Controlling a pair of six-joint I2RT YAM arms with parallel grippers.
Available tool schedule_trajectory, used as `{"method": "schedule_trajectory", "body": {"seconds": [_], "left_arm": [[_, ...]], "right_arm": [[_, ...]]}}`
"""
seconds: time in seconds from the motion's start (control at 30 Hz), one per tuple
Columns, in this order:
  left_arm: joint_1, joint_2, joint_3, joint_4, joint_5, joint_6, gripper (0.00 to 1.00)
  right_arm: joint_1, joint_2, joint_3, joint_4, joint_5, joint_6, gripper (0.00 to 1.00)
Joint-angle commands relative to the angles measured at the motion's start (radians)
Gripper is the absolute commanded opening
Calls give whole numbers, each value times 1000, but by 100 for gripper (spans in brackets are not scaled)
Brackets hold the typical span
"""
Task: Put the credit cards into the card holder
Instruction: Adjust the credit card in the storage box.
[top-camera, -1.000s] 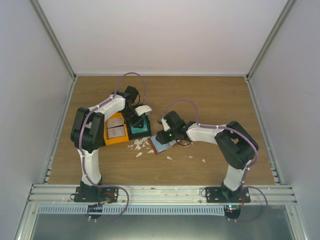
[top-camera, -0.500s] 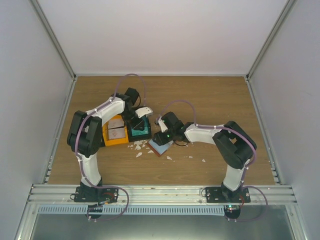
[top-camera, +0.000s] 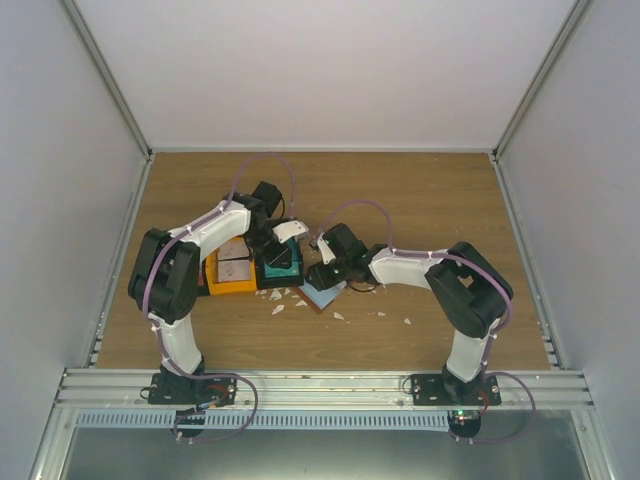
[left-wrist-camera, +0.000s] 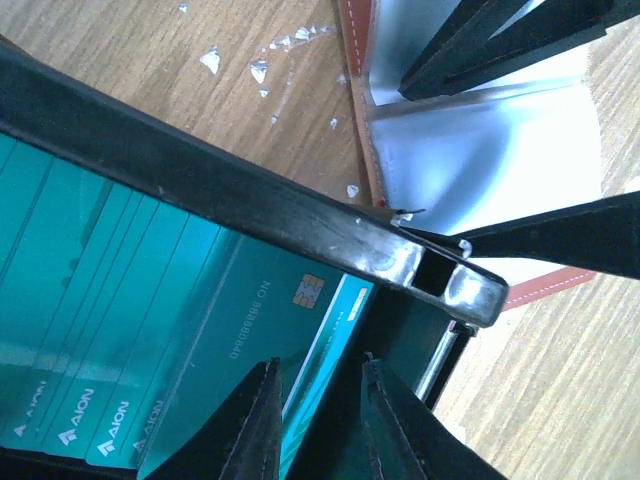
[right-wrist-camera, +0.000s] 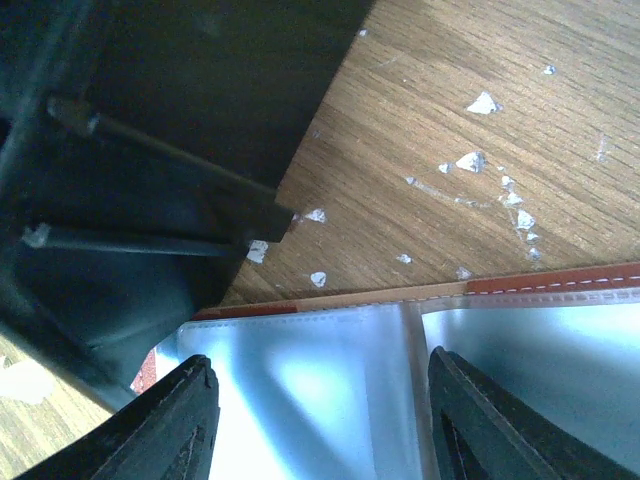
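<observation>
Several teal credit cards (left-wrist-camera: 150, 320) stand in a black bin (left-wrist-camera: 250, 200); the bin also shows in the top view (top-camera: 280, 266). My left gripper (left-wrist-camera: 318, 420) is inside the bin, mostly closed, with its fingers on either side of the edge of one teal card. In the top view it (top-camera: 283, 250) is over the bin. The reddish-brown card holder (right-wrist-camera: 300, 370) lies open on the table with its clear sleeves up. It also shows in the left wrist view (left-wrist-camera: 480, 160) and the top view (top-camera: 318, 297). My right gripper (right-wrist-camera: 318, 415) is partly open just over the sleeves (top-camera: 323, 276).
An orange bin (top-camera: 228, 277) with whitish cards sits left of the black bin. Small white scraps (top-camera: 280, 296) lie on the wood in front of the bins (right-wrist-camera: 470, 160). The black bin's wall (right-wrist-camera: 150, 150) stands close to the holder's left end.
My left arm has drawn its gripper back slightly at the black bin. My right gripper shifted slightly left over the card holder, then held still.
</observation>
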Motion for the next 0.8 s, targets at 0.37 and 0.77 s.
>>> {"method": "schedule_trajectory", "body": {"seconds": [0.37, 0.77], "left_arm": [[-9, -33, -46, -24, 94, -136, 26], [-8, -66, -88, -30, 95, -197, 29]], "right_arm": [[-10, 20, -50, -21, -40, 57, 58], [-10, 13, -68, -20, -37, 52, 58]]}}
